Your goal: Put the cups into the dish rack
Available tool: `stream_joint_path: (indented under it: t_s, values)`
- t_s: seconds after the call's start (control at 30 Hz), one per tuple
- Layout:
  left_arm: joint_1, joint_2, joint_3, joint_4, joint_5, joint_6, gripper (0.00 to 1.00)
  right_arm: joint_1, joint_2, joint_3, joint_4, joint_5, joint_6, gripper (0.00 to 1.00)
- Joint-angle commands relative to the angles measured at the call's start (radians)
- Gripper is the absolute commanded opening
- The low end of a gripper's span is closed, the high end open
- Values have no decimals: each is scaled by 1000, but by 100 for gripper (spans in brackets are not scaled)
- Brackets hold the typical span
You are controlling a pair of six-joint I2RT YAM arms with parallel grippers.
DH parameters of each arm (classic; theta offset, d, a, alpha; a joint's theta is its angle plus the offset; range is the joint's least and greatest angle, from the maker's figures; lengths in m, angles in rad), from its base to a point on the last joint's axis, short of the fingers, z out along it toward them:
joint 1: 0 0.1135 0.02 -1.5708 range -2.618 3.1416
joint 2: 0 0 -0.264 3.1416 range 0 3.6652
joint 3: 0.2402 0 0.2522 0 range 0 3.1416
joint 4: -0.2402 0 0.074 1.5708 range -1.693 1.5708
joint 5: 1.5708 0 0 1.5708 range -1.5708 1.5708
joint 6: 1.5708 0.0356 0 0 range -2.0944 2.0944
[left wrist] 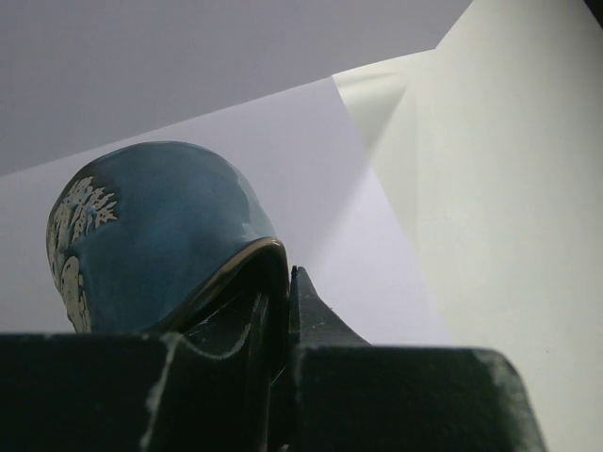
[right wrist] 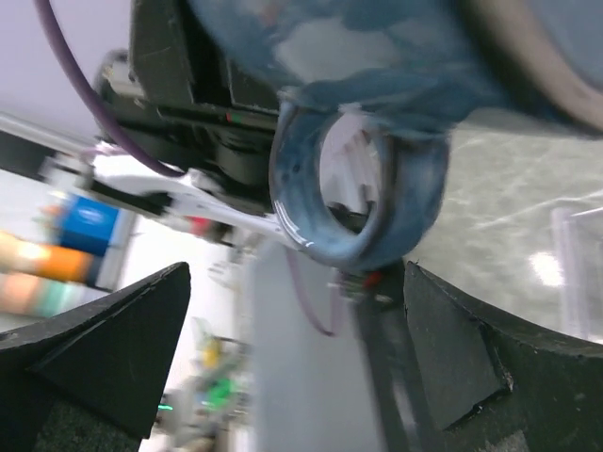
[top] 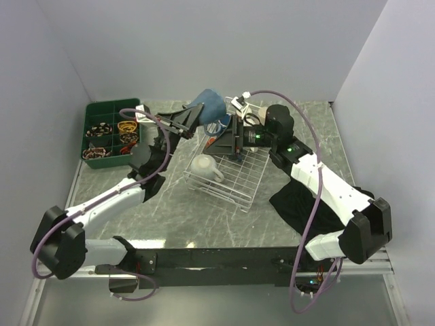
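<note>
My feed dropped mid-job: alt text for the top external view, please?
Left gripper holds a blue mug above the far edge of the dish rack, the right gripper open beside it. A white mug and other cups sit in the rack.

Dark green compartment tray (top: 95, 109): sits at the far left corner of the grey marbled bench (top: 204, 221). Its cells hold small patterned pieces, one orange-brown (top: 127, 126) and others dark with white (top: 102, 128); what they are is unclear.
Black cloth (top: 299, 207): crumpled, well apart from the tray at the bench's near right.
White walls (top: 204, 41): behind the tray.
</note>
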Motion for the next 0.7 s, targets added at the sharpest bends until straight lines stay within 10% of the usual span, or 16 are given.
stream_joint_path:
  t_s: [0.0,0.47,0.67]
  values:
    - [-36,43,81,261,-51,-11,1,-59,-19,-91,401,-36,384,100]
    - [-114,104,104,327,-84,-4,1,-136,33,-113,711,-46,675,81]
    - [-122,92,98,316,-83,4,1,-156,37,-127,756,-37,715,45]
